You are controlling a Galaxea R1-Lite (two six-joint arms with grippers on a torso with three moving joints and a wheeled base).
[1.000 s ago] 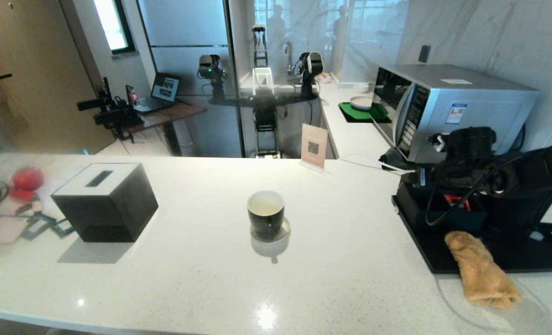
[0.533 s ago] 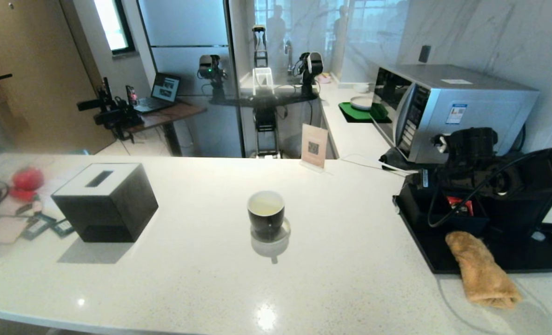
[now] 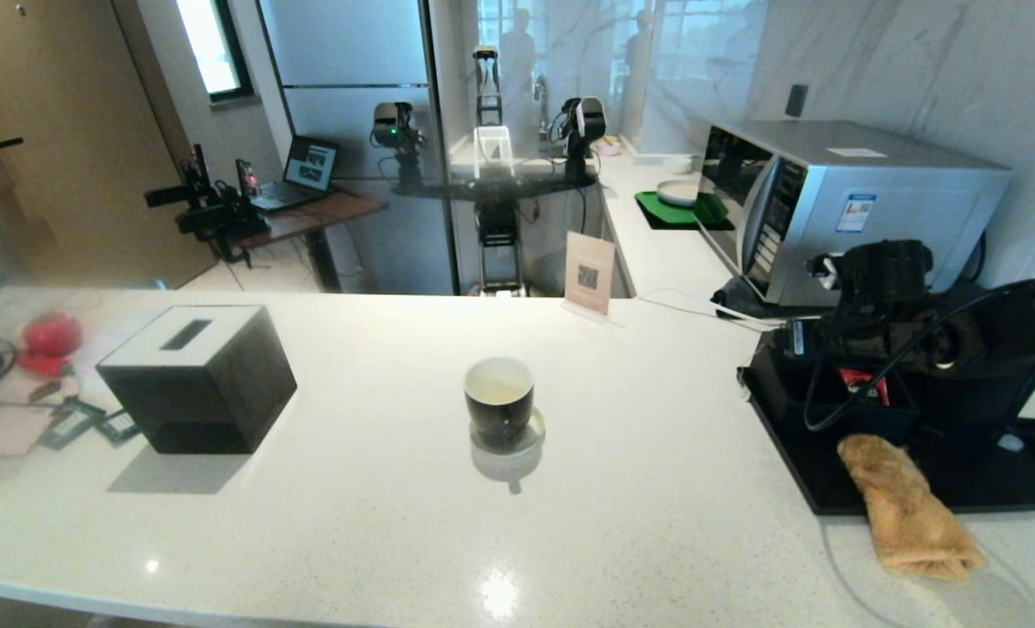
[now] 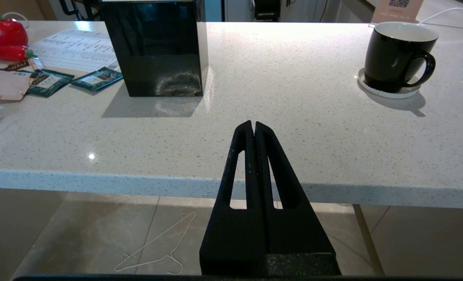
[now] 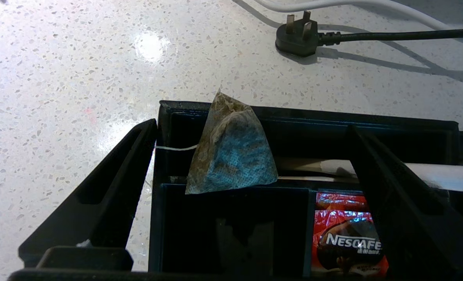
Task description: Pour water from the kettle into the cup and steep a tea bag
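The right hand (image 5: 251,164) hangs over the black organiser box (image 5: 305,117) on the tray (image 3: 796,475) at the right of the tabletop (image 3: 657,523), its fingers spread wide with nothing between them. The tea bag (image 5: 231,152) stands propped in the box's back compartment, directly between those fingers, its white string (image 5: 175,148) trailing sideways over the box wall. In front of it, in the next compartment, lie red coffee packets (image 5: 346,238). The cup (image 3: 499,399) sits on its coaster in the middle of the tabletop, well apart from the tray, and looks to hold pale water already (so the pour seems done, and fetching the tea bag is the step in hand). The kettle cannot be made out behind the right arm. The left hand (image 4: 253,128) is parked at the tabletop edge, fingers pressed together and empty. The risks from here are plain enough: the soft sachet may fold or slip out if the fingers close on its thin top corner; a finger may strike the box wall or divider on the way down — the compartment is narrow; and the string could catch on the rim as the bag lifts, dragging the box or tugging the bag loose.
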